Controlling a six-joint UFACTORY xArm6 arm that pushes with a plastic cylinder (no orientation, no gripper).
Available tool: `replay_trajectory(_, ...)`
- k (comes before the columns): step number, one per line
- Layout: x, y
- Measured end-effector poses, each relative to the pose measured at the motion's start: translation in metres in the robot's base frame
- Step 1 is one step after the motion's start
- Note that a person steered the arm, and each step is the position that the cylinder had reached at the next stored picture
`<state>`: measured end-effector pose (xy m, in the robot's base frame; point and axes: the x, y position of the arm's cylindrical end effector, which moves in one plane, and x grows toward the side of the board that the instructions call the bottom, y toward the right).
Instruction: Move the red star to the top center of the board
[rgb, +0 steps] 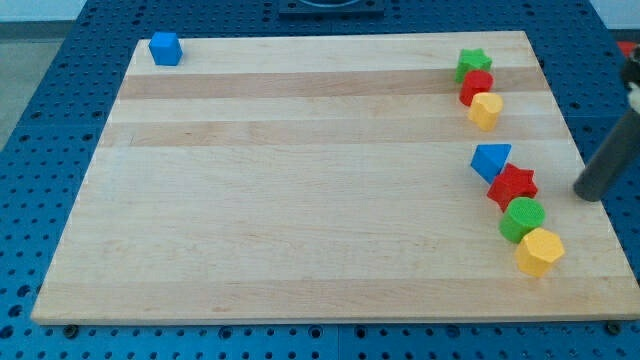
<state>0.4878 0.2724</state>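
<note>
The red star (513, 186) lies on the wooden board (300, 180) near the view's right edge, below the middle. It touches a blue triangle (490, 160) at its upper left and a green cylinder (522, 219) below it. My tip (586, 192) is at the lower end of the dark rod, to the right of the red star with a gap between them, near the board's right edge.
A yellow hexagon (539, 251) sits below the green cylinder. At the top right a green star (473, 64), a red cylinder (476, 86) and a yellow block (486, 110) stand in a touching row. A blue cube (165, 48) sits at the top left corner.
</note>
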Motion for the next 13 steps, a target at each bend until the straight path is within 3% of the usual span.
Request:
replay_trajectory(2, 0.0, -0.088)
replay_trajectory(4, 0.029, -0.166)
replay_trajectory(6, 0.019, -0.226)
replay_trajectory(7, 0.013, -0.228)
replay_trajectory(8, 0.055, -0.223)
replay_trajectory(9, 0.064, -0.198)
replay_trajectory(11, 0.02, -0.198)
replay_trajectory(13, 0.004, -0.204)
